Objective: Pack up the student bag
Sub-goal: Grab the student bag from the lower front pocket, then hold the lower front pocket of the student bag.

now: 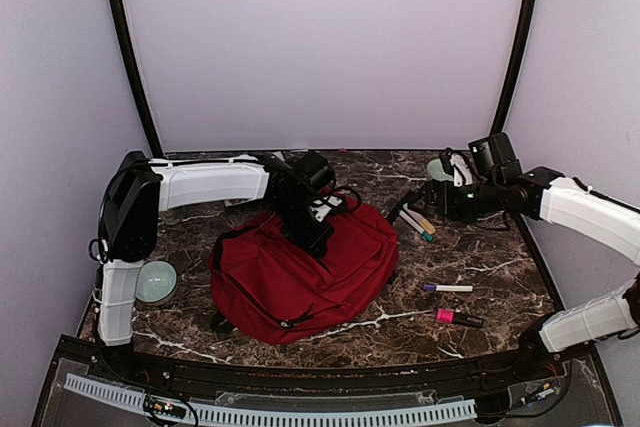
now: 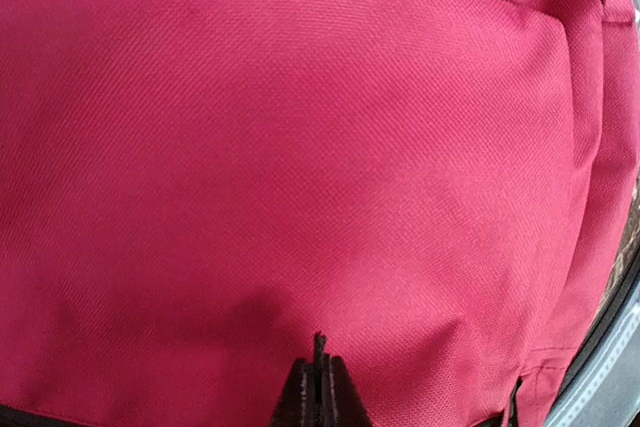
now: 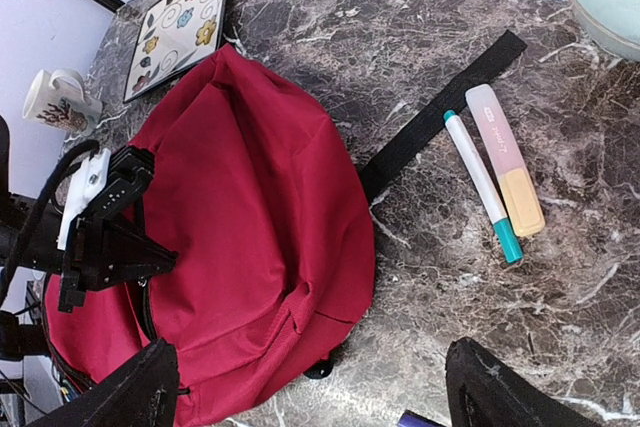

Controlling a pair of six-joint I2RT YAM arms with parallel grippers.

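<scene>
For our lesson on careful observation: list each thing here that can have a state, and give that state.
student bag: lying flat, no opening shows.
left gripper: shut, tips at the bag's fabric.
right gripper: open, holding nothing.
teal-tipped marker: capped, lying on the table.
highlighter: capped, lying beside that marker.
bowl: upright, empty.

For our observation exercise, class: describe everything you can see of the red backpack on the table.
The student bag is a large dark-red backpack of soft-looking woven fabric. It lies slumped and flat near the middle of the marble table. One black strap trails out flat across the tabletop. The left tool, shut, touches the fabric on the bag's far side; whether it pinches anything is unclear.
</scene>
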